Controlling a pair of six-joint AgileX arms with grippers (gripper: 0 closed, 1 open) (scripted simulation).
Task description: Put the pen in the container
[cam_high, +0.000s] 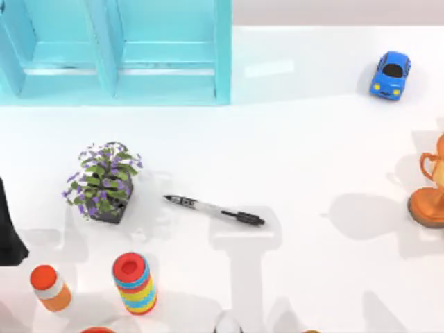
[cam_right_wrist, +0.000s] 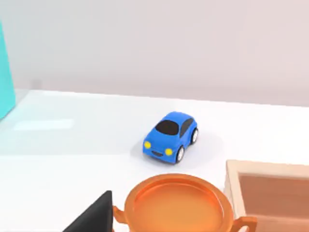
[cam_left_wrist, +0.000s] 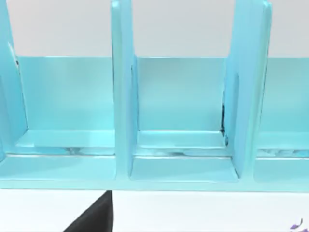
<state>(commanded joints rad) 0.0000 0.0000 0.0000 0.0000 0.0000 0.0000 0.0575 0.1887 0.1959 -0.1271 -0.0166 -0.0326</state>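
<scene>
pen (cam_high: 214, 210) flat on white counter (cam_high: 312, 139), mid-counter, just right of potted plant (cam_high: 104, 182), well apart from turquoise shelf unit (cam_high: 166, 62). both hands' openings: cannot tell.

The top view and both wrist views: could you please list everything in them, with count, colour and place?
pen: one, white-grey with black ends, lying flat mid-table
container: one, turquoise, divided compartments, far left
potted plant: one, green with purple flowers, left of the pen
toy car: one, blue, far right
trophy cup: one, orange, right edge
wooden box: one, light wood, beside the trophy cup
ring stack: one, multicoloured with red top, near left
bottle: one, orange and white with red cap, near left
table: one, white
left arm: one, black, left edge of the table
</scene>
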